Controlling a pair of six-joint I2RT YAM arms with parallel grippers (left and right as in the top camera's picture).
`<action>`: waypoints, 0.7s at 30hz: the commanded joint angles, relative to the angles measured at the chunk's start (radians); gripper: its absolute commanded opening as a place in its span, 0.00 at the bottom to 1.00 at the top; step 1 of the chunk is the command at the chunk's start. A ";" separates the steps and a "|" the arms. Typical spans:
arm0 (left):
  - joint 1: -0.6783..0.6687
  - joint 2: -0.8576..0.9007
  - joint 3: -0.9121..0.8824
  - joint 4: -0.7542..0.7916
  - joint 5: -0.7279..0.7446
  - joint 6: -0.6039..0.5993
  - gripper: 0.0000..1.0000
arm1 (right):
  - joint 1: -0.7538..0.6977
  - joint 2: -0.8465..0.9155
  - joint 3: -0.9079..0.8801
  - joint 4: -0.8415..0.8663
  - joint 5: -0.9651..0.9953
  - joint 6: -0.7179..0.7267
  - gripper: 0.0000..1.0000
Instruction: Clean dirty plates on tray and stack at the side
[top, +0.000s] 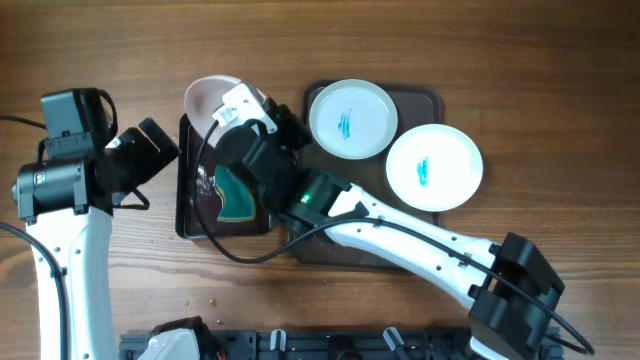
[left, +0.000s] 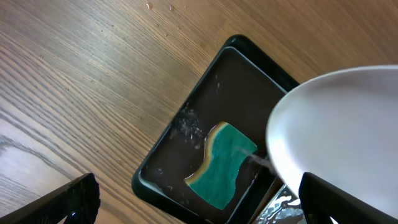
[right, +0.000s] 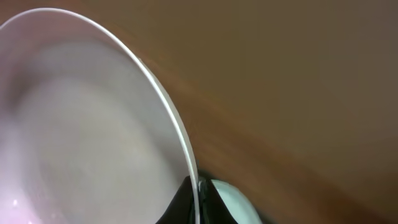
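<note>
My right gripper (top: 232, 112) is shut on the rim of a white plate (top: 208, 97) and holds it tilted on edge above the far end of the small black tray. The plate fills the left half of the right wrist view (right: 87, 124), pinched at its rim by my right gripper (right: 198, 196), and shows at the right in the left wrist view (left: 342, 130). Two plates with teal smears (top: 351, 118) (top: 434, 166) lie on the dark brown tray (top: 425, 100). My left gripper (left: 199, 205) is open and empty, left of the black tray.
A small black tray (top: 188, 200) holds a teal sponge (top: 237, 195) and some water; it also shows in the left wrist view (left: 180, 137) with the sponge (left: 224, 165). My right arm (top: 420, 240) crosses the brown tray's near side.
</note>
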 joint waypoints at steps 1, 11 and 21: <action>0.006 -0.004 0.011 0.000 0.002 -0.013 1.00 | -0.002 -0.001 0.026 0.069 0.056 -0.139 0.04; 0.006 -0.004 0.011 -0.001 0.002 -0.013 1.00 | -0.001 -0.001 0.026 0.234 0.090 -0.359 0.04; 0.006 -0.004 0.011 -0.001 0.002 -0.013 1.00 | 0.005 -0.001 0.026 0.248 0.100 -0.374 0.04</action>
